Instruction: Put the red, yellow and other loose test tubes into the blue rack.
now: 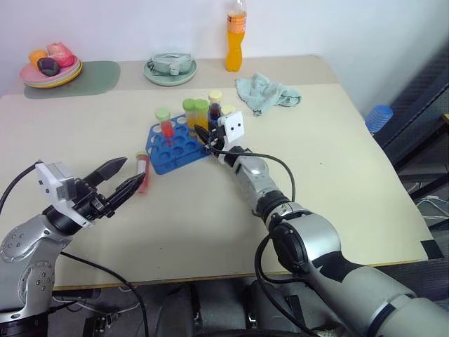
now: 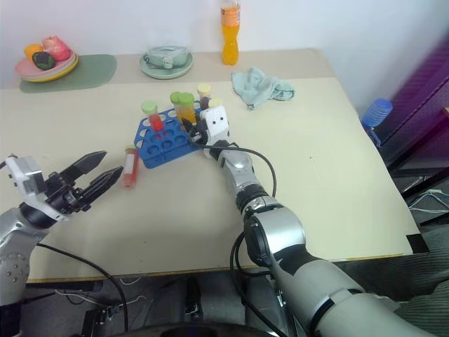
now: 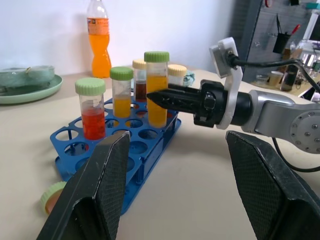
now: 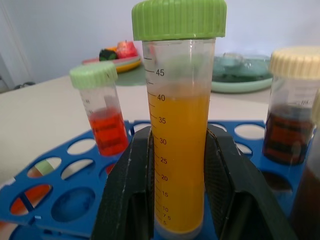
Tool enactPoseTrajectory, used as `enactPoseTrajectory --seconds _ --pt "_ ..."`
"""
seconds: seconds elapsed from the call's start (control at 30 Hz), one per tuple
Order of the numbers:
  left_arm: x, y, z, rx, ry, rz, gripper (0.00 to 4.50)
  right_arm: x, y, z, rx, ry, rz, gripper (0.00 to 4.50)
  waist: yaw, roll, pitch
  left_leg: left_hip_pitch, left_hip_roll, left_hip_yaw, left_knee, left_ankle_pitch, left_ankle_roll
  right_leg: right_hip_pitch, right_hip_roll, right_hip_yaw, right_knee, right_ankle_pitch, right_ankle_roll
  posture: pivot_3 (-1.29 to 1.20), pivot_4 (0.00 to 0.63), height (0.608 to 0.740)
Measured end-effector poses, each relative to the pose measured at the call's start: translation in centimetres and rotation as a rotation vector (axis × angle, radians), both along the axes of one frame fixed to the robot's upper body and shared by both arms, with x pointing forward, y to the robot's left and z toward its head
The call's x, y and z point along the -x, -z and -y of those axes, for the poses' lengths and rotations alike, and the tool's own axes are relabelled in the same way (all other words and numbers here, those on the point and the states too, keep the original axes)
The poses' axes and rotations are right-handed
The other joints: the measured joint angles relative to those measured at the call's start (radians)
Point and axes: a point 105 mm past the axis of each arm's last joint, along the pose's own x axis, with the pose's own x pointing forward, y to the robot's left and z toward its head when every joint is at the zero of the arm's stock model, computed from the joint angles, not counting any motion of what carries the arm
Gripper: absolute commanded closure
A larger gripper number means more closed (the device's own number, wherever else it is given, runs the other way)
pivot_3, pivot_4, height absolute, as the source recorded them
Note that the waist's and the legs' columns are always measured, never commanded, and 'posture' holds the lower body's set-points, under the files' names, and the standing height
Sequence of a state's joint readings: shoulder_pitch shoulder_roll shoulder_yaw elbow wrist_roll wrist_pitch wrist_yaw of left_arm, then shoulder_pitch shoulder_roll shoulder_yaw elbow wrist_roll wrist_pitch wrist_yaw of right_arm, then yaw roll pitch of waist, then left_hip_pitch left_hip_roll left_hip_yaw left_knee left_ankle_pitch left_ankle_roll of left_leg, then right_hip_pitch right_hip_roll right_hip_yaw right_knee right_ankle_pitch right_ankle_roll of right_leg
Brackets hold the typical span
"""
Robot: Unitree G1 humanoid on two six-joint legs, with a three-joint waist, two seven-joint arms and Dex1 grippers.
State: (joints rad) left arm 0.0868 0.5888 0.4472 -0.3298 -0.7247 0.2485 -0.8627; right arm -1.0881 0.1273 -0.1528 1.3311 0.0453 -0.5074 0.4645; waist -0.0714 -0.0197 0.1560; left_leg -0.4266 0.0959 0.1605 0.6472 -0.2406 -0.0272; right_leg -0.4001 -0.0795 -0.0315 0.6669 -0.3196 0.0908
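Note:
The blue rack [image 1: 160,158] sits mid-table with several capped tubes upright in it: a red one [image 1: 165,126], a yellow one [image 1: 190,114] and a brown one [image 1: 215,105]. My right gripper [image 4: 179,135] is shut on a yellow-orange test tube with a green cap [image 4: 177,150], held upright over the rack's holes and standing higher than its neighbours. A loose red test tube [image 1: 142,174] lies on the table beside the rack's near left corner. My left gripper [image 1: 133,172] hovers open just short of it, and its wide-apart fingers [image 3: 100,200] frame the rack.
An orange drink bottle [image 1: 236,35], a green saucer with a cup [image 1: 170,67] and a plate of food [image 1: 50,67] on a green mat line the far edge. A teal cloth [image 1: 265,93] lies right of the rack. A blue ribbed cup [image 1: 379,118] is beyond the table's right edge.

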Motion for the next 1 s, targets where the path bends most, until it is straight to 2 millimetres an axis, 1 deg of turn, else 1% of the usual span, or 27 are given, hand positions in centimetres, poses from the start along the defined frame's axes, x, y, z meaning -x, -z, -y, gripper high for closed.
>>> enactPoseTrajectory --seconds 0.27,0.5,0.7,0.77,0.8,0.93,0.97,1.0 --pt "0.12 0.15 0.03 -0.002 0.007 -0.005 1.36 0.17 0.26 -0.11 0.009 -0.014 0.000 3.74 0.000 0.000 0.000 0.000 0.000 0.000 0.000 0.000 0.000 0.000 0.000 0.000 0.000 0.000 0.000 0.00 0.150 0.740" --pt "0.17 0.38 -0.46 -0.013 -0.020 -0.002 1.36 0.43 0.48 -0.14 0.015 -0.026 0.013 3.74 0.000 0.000 0.000 0.000 0.000 0.000 0.000 0.000 0.000 0.000 0.000 0.000 0.000 0.000 0.000 0.00 0.150 0.740" --pt "0.52 0.86 -0.54 -0.011 -0.003 -0.020 1.36 0.62 0.58 -0.22 0.026 -0.052 0.018 3.74 0.000 0.000 0.000 0.000 0.000 0.000 0.000 0.000 0.000 0.000 0.000 0.000 0.000 0.000 0.000 0.00 0.150 0.740" --pt "0.46 0.92 -0.62 -0.010 -0.002 -0.023 1.36 0.71 0.64 -0.24 0.028 -0.064 0.018 2.72 -0.001 0.000 0.000 0.000 0.000 0.000 0.000 0.000 0.000 0.000 0.000 0.000 0.000 0.000 0.000 0.00 0.150 0.740" --pt "0.42 0.94 -0.64 -0.008 0.000 -0.025 1.36 0.72 0.67 -0.16 0.028 -0.068 0.018 2.34 -0.001 0.000 0.000 0.000 0.000 0.000 0.000 0.000 0.000 0.000 0.000 0.000 0.000 0.000 0.000 0.00 0.150 0.740" --pt "0.30 0.78 -0.54 -0.008 0.008 -0.018 1.36 0.81 0.81 -0.03 0.030 -0.064 0.028 0.35 -0.001 0.000 0.000 0.000 0.000 0.000 0.000 0.000 0.000 0.000 0.000 0.000 0.000 0.000 0.000 0.00 0.150 0.740" --pt "0.27 0.74 -0.50 -0.008 0.010 -0.016 1.36 0.76 0.72 0.04 0.029 -0.055 0.033 0.04 0.000 0.000 0.000 0.000 0.000 0.000 0.000 0.000 0.000 0.000 0.000 0.000 0.000 0.000 0.000 0.00 0.150 0.740" --pt "0.26 0.75 -0.48 -0.008 0.010 -0.016 1.36 0.73 0.66 0.10 0.027 -0.050 0.037 0.04 0.000 0.000 0.000 0.000 0.000 0.000 0.000 0.000 0.000 0.000 0.000 0.000 0.000 0.000 0.000 0.00 0.150 0.740"
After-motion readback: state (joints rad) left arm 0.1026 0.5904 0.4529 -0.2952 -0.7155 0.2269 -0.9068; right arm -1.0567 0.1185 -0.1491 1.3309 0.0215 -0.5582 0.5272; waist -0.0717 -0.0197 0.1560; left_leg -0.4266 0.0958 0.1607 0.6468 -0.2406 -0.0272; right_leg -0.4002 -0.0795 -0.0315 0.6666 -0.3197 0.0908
